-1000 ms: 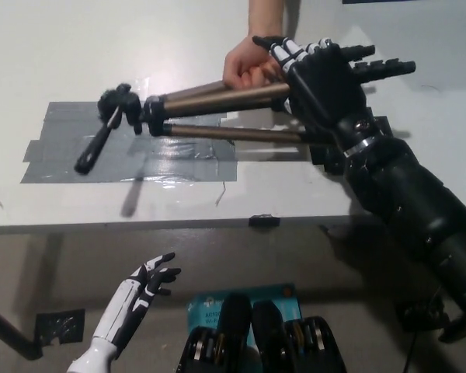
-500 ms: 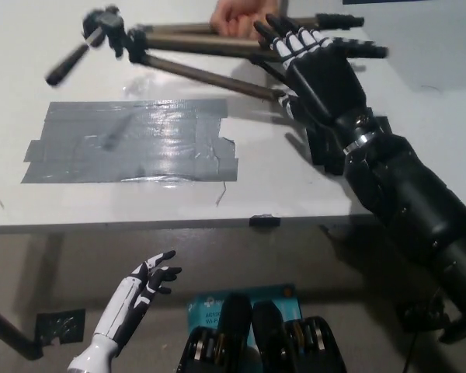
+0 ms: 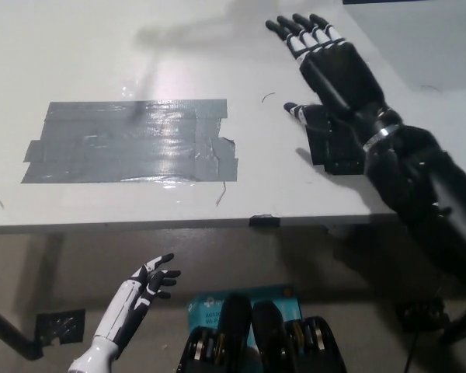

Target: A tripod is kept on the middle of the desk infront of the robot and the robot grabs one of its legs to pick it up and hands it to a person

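No tripod shows in the head view; only its faint shadow (image 3: pixel 179 35) lies on the white desk (image 3: pixel 101 62) near the top edge. My black right hand (image 3: pixel 330 66) hovers over the desk's right part, open, fingers spread and pointing away from me, holding nothing. My white left hand (image 3: pixel 149 281) rests low at the lower left, below the desk's front edge, open with fingers slightly curled.
A patch of grey duct tape (image 3: pixel 132 140) covers the desk's middle left. A black tape patch (image 3: pixel 338 144) lies under my right wrist. A small black clip (image 3: pixel 264 221) sits on the front edge. A teal item (image 3: pixel 210 311) lies on the floor below.
The person lifted the tripod up and away out of the picture; their hand is gone too. My right hand has let go and stays open, drawn slightly back.
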Action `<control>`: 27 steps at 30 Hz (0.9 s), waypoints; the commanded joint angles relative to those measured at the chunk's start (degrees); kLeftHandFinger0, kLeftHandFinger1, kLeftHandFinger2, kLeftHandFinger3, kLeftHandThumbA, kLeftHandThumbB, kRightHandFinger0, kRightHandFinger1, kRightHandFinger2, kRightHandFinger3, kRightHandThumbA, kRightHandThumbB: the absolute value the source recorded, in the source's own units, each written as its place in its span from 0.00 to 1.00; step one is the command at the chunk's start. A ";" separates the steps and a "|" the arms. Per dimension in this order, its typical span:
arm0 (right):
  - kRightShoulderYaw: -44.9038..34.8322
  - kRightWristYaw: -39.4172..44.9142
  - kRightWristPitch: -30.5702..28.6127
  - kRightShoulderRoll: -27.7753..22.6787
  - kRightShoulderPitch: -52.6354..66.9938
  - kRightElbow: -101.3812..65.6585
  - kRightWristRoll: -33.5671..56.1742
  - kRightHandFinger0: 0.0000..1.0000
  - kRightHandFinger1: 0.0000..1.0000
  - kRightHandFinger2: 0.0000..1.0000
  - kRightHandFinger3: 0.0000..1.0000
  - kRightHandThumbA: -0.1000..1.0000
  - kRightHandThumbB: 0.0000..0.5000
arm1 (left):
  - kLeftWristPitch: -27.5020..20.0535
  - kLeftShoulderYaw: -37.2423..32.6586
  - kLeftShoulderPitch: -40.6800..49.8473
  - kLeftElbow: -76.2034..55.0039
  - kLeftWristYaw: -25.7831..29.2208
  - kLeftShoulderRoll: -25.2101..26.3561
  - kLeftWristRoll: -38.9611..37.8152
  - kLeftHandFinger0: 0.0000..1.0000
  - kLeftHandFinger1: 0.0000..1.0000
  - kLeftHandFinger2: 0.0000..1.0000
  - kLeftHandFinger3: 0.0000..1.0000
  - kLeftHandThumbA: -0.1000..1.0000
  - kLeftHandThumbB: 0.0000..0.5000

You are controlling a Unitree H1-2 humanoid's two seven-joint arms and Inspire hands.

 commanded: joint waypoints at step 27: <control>-20.46 -1.52 -12.54 9.52 53.93 -28.71 41.50 1.00 1.00 1.00 1.00 0.87 0.55 | -4.52 -1.01 2.96 -1.79 1.34 0.05 2.41 1.00 1.00 1.00 1.00 1.00 0.32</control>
